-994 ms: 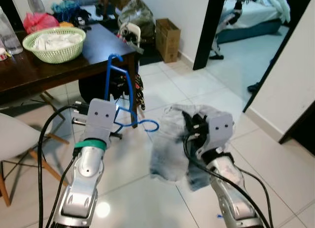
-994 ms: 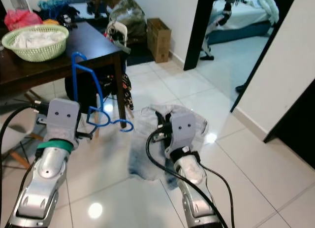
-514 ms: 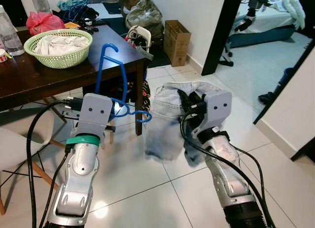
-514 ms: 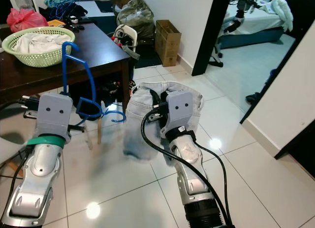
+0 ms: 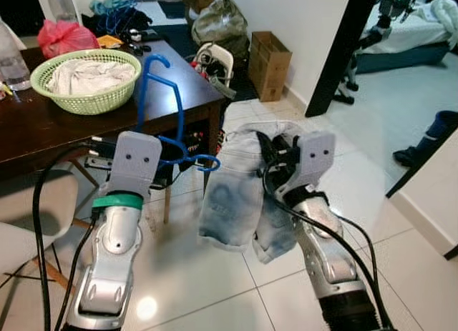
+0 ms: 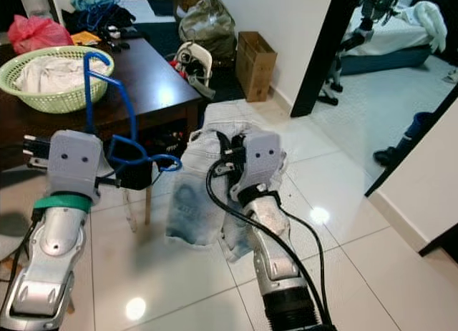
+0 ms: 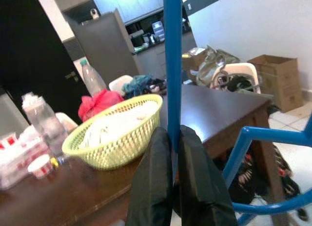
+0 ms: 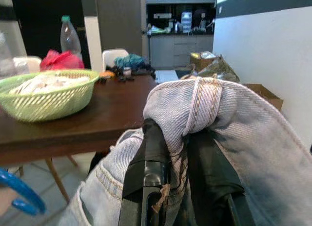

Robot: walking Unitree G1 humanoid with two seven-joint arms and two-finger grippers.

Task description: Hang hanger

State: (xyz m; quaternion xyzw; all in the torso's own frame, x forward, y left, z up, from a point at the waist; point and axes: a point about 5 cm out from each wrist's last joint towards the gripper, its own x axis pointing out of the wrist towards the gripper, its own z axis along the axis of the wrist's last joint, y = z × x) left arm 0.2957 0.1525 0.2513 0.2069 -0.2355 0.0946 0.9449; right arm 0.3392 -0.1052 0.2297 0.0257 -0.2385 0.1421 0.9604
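Observation:
My left gripper (image 7: 173, 138) is shut on a blue plastic hanger (image 5: 174, 109), held sideways with its hook (image 5: 155, 61) pointing right, in front of the dark table. The hanger's hook curls toward the right (image 5: 204, 159). My right gripper (image 8: 178, 138) is shut on the waistband of light blue denim shorts (image 5: 232, 195), which hang down from it over the tiled floor. The shorts hang just right of the hanger, close to its hook. In the right wrist view the denim (image 8: 219, 104) drapes over the black fingers (image 8: 153, 153).
A dark wooden table (image 5: 43, 127) stands at the left with a green basket of white laundry (image 5: 87, 73) and a plastic bottle (image 5: 11, 56). A white chair (image 5: 28, 216) is lower left. A cardboard box (image 5: 272, 56) and bags sit by the wall. A doorway opens right.
The camera has shifted, so the table now looks nearer. Both arms hold their loads as before; the shorts hang slightly higher and closer to the hanger.

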